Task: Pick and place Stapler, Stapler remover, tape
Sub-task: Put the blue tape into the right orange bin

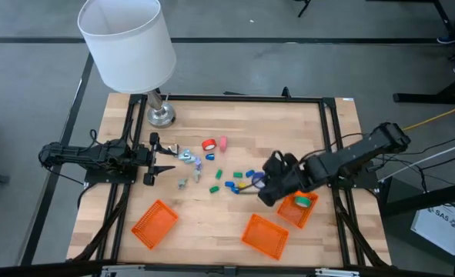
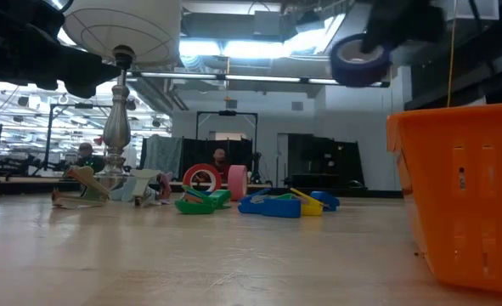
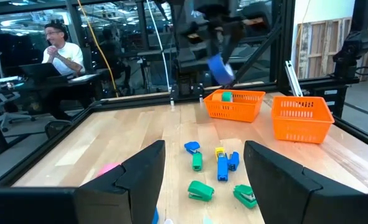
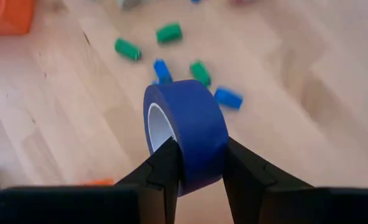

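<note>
A blue roll of tape [image 4: 187, 124] hangs high above the table with my right gripper [image 4: 199, 163] shut on it. The low view shows the blue roll [image 2: 357, 59] well above the table top. It is just left of the near-right orange basket [image 1: 300, 209]. A red roll [image 1: 209, 145] and a pink roll [image 1: 222, 142] stand on the wood at mid-table. Small blue, green and yellow pieces [image 1: 235, 183] lie scattered below my right gripper [image 1: 267, 185]. My left gripper [image 1: 162, 158] waits open and level at the table's left. My right gripper pinches the blue roll between its two fingers, one on each flat side face [image 4: 171, 146], so the outer band faces the wrist camera. The fingers slant down from the table's right. The roll stands on edge between the fingertips, lifted clear of the table.
Three orange baskets stand near the front edge: one at the left [image 1: 154, 223], one in the middle [image 1: 264, 235], and the right one, which holds a green roll [image 1: 302, 201]. A lamp [image 1: 127, 42] stands at the far left. Small metal pieces [image 1: 187, 156] lie by my left gripper.
</note>
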Available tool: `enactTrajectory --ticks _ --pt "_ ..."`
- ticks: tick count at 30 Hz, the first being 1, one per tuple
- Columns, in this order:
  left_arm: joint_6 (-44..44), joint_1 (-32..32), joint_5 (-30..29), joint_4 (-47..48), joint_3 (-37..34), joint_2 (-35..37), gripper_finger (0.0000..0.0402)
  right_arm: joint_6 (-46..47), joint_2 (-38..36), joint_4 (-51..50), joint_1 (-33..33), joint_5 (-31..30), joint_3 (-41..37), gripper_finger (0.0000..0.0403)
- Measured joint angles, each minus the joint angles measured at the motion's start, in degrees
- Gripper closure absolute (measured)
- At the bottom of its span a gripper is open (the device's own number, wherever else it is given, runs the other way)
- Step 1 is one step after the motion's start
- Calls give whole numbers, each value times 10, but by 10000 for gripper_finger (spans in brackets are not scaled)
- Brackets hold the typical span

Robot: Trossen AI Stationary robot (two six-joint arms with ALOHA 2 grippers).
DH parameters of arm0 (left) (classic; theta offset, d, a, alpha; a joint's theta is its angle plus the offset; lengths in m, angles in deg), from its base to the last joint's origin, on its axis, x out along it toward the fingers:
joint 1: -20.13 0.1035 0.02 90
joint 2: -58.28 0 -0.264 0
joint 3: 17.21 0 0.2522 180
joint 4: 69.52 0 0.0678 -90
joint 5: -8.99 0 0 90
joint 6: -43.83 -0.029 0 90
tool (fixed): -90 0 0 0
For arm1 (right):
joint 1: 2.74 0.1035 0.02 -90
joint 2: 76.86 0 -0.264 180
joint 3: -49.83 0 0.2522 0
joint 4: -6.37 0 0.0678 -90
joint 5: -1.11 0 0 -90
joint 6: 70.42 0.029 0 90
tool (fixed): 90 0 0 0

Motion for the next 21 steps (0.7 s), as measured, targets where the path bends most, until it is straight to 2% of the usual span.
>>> enactTrajectory --ticks 6,13,21 --pt "0 0 0 0 0 0 187 140 22 -55 65 42 0 304" --pt "0 0 0 0 0 0 186 313 24 -182 124 68 0 304" --pt "0 0 0 0 0 0 185 329 24 -249 134 82 0 300"
